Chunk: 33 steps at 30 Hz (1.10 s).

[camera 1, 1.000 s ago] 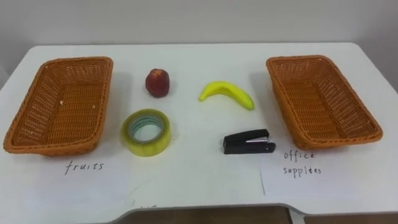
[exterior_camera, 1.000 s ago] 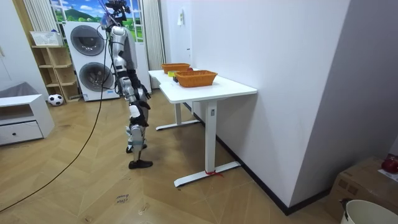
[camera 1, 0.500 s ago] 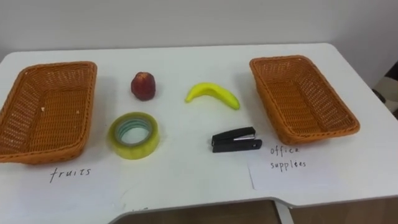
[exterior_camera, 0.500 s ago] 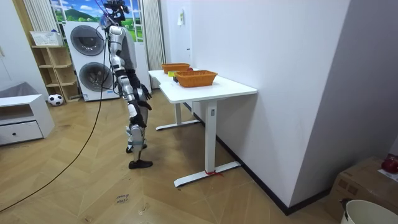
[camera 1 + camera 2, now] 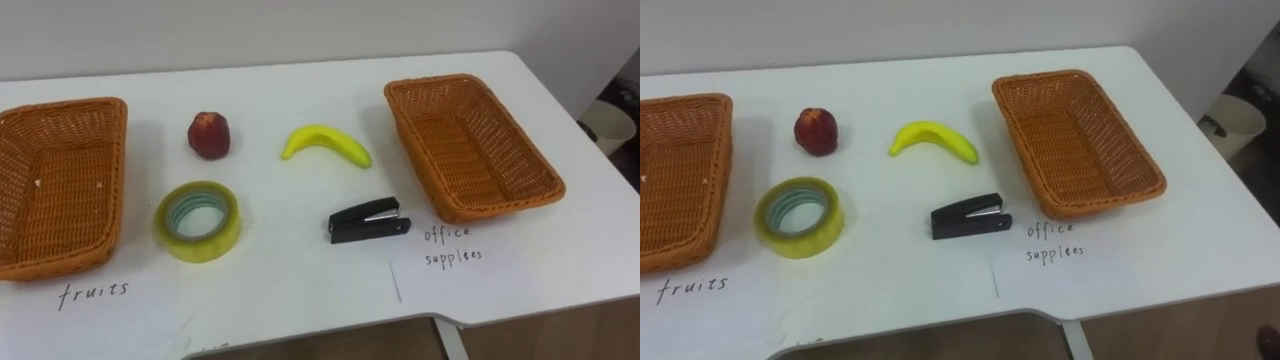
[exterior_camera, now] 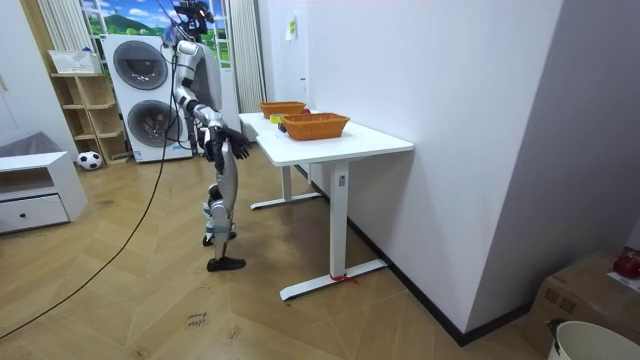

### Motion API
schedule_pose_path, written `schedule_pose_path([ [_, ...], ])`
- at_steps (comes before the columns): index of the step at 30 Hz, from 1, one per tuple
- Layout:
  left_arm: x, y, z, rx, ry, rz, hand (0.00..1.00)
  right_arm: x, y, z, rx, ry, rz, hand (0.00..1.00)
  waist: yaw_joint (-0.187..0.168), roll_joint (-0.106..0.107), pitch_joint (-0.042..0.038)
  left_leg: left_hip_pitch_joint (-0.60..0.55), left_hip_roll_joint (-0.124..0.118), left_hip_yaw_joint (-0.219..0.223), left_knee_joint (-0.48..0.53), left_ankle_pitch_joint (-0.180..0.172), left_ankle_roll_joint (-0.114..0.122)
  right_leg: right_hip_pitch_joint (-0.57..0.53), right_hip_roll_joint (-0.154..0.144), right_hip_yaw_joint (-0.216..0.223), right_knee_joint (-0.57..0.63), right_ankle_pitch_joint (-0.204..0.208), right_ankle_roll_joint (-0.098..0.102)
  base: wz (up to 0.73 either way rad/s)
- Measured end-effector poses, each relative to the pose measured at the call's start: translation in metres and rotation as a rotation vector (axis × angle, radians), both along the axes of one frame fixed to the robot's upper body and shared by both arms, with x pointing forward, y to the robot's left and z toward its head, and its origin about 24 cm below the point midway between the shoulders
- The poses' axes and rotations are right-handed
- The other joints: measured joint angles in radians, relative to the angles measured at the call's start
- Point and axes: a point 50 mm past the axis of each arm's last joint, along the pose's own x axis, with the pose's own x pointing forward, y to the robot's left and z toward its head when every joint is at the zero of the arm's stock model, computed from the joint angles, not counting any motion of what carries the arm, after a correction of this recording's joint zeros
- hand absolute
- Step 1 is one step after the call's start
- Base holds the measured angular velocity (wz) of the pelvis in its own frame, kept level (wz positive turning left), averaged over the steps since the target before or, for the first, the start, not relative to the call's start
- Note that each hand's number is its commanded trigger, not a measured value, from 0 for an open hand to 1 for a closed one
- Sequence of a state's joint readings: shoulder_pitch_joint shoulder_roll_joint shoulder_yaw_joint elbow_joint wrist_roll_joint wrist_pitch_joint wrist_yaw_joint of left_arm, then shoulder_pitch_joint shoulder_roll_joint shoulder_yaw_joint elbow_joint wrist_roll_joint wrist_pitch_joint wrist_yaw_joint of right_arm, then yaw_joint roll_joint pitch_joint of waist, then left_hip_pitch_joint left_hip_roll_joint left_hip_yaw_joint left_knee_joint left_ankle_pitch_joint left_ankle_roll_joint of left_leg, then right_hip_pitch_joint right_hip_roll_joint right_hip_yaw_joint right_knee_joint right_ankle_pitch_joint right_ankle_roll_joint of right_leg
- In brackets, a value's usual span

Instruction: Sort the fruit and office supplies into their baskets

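While the robot stands on the wooden floor at the front edge of the white table (image 5: 300, 95) (the room view shows it upright, facing the wall behind the table), all four items lie on the tabletop, outside both baskets.

The left wicker basket (image 5: 118, 170) sits against the table's left edge and holds nothing. The right wicker basket (image 5: 465, 145), also empty, sits toward the far right corner, angled a little, with its long side running from the far edge toward the front.

Between them, toward the far edge, are the two fruits. The red fruit (image 5: 208, 135) (an apple or a peach, I cannot tell which) stands just right of the left basket's far corner. The banana (image 5: 325, 143) lies near the middle, its curve arching toward the far edge.

Closer to the front edge are the office things. The yellow tape roll (image 5: 198, 248) lies flat near the left basket, apart from its rim. The black stapler (image 5: 368, 220) lies closed near the near-left corner of the right basket, not touching it.

A handwritten paper sheet (image 5: 470, 275) lies at the front edge before the right basket, and another sheet (image 5: 100, 310) lies before the left one.

In the room view the right hand (image 6: 237, 150) is at tabletop height by the table's front edge; I cannot tell its state from there.
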State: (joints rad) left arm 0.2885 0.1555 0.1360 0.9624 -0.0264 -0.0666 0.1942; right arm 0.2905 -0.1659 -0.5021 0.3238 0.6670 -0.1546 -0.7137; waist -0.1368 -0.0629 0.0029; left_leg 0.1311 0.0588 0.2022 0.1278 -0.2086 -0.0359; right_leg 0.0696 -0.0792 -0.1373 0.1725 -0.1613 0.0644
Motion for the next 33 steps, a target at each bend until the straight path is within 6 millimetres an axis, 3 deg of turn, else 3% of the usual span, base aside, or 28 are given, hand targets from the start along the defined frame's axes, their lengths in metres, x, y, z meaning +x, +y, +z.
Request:
schedule_pose_path([
  [6, -0.006, 0.0, 0.0, -0.002, 0.016, 0.004, 0.0, 0.013, -0.007, 0.025, -0.077, -0.061, -0.082, 0.0, -0.003, -0.005, -0.0021, -0.002, 0.0, -0.002, -0.002, -0.001, 0.001, -0.002, 0.0, -0.002, 0.0, 0.0, 0.0, 0.01],
  [13, -0.01, 0.0, 0.0, -0.011, 0.024, -0.001, 0.0, 0.024, -0.008, 0.074, -0.253, -0.186, -0.134, 0.0, -0.008, -0.006, -0.0037, -0.034, -0.001, -0.002, 0.0, 0.0, 0.001, -0.033, 0.0, -0.002, 0.002, -0.003, 0.001, 0.0],
  [20, -0.005, 0.003, 0.0, -0.021, 0.014, -0.016, 0.0, 0.036, -0.005, 0.103, -0.425, -0.219, -0.1, 0.0, 0.007, -0.015, -0.0032, -0.032, -0.001, 0.003, 0.002, 0.0, 0.001, -0.037, -0.001, -0.009, 0.006, -0.003, 0.001, -0.02],
  [28, -0.005, 0.001, -0.003, -0.037, 0.036, -0.03, 0.0, 0.061, 0.006, 0.169, -0.632, -0.471, 0.008, 0.0, 0.002, -0.018, 0.0, -0.033, 0.0, 0.005, 0.002, 0.0, 0.001, -0.043, -0.001, -0.009, 0.016, -0.003, 0.001, -0.01],
  [33, -0.002, 0.0, -0.003, -0.038, 0.037, -0.053, 0.0, 0.075, 0.014, 0.199, -0.703, -0.602, 0.075, 0.0, 0.008, -0.026, 0.0047, -0.033, 0.0, -0.003, 0.001, 0.0, 0.001, -0.042, -0.001, -0.012, 0.017, -0.003, 0.0, 0.01],
])
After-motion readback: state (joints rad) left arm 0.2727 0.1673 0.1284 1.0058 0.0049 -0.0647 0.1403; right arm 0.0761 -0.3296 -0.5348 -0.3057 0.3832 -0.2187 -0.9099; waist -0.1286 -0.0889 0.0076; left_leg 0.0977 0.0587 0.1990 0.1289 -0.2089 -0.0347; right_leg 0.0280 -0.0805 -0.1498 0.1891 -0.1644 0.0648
